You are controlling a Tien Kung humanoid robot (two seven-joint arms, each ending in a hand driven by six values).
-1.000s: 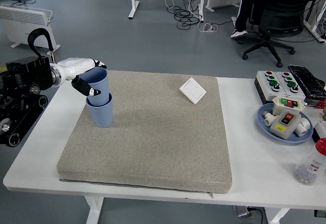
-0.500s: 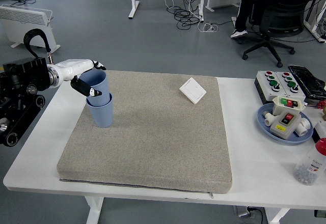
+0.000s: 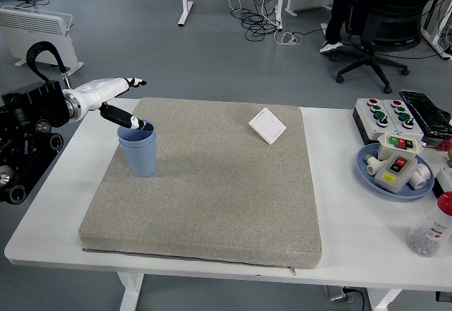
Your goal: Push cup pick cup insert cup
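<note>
Head view: left hand open above nested cups.

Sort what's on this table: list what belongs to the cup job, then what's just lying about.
Job:
nested blue cups
left hand, open above them
grey mat

Lying about:
white switch plate
button box
blue plate of switches
bottle

You had one head view, high on the robot's side, facing forward-down over the white table, floor beyond.
</note>
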